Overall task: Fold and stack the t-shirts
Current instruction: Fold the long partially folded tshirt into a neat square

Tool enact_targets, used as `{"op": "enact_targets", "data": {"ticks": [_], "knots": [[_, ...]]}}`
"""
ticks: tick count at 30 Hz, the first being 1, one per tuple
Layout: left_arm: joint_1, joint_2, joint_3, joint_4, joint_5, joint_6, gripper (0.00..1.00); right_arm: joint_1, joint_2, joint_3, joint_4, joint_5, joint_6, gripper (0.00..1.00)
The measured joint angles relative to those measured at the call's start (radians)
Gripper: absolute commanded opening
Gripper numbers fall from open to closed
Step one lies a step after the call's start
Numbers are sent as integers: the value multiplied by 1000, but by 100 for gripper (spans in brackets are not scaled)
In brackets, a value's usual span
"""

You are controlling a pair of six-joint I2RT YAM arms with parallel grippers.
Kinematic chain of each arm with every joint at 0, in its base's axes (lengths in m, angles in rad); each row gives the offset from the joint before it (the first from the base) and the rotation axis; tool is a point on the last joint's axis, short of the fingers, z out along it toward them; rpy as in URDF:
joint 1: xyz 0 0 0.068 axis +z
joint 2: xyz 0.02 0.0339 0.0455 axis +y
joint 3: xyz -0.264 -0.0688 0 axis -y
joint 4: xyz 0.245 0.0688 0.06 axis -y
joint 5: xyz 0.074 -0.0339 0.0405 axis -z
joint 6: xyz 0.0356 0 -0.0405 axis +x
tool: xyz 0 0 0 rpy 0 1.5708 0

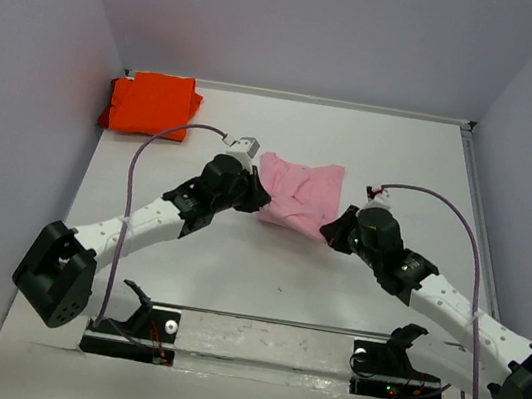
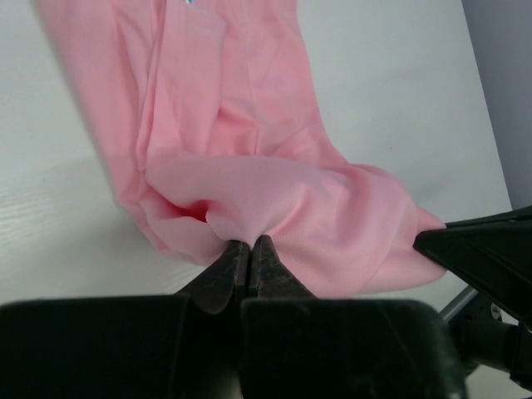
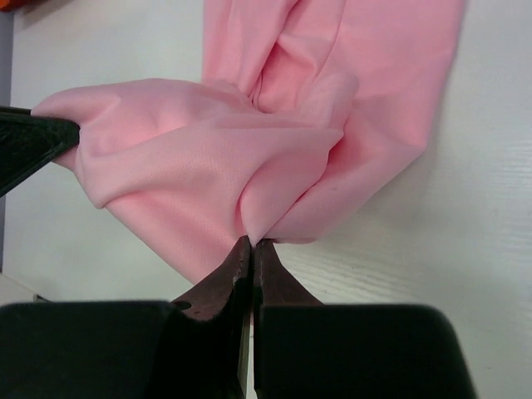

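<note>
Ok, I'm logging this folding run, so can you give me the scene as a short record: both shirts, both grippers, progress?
pink t-shirt: partly folded, middle of the table, near edge pinched at two points
orange t-shirt: looks folded, far left corner
left gripper: shut on pink t-shirt
right gripper: shut on pink t-shirt
progress: pink t-shirt not yet fully folded or stacked

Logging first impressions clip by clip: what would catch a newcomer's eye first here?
The pink t-shirt lies partly folded mid-table, pinched on two sides: the left gripper at its left side, the right gripper at its right. The bright orange t-shirt sits as a compact bundle in the far left corner.
</note>
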Motion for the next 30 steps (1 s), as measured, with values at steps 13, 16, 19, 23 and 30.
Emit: {"op": "enact_targets", "data": {"ticks": [13,16,19,23,30], "knots": [[66,295,274,-13,18,126,0,0,182,108,107,272,-126,0],[87,321,301,-14,21,135,0,0,240,129,156,311,-149,0],[100,345,334,-14,19,140,0,0,315,160,208,349,-184,0],[111,367,368,-13,17,145,0,0,440,245,259,399,-262,0],[123,390,399,-12,17,151,0,-2,589,334,391,478,-525,0]]}}
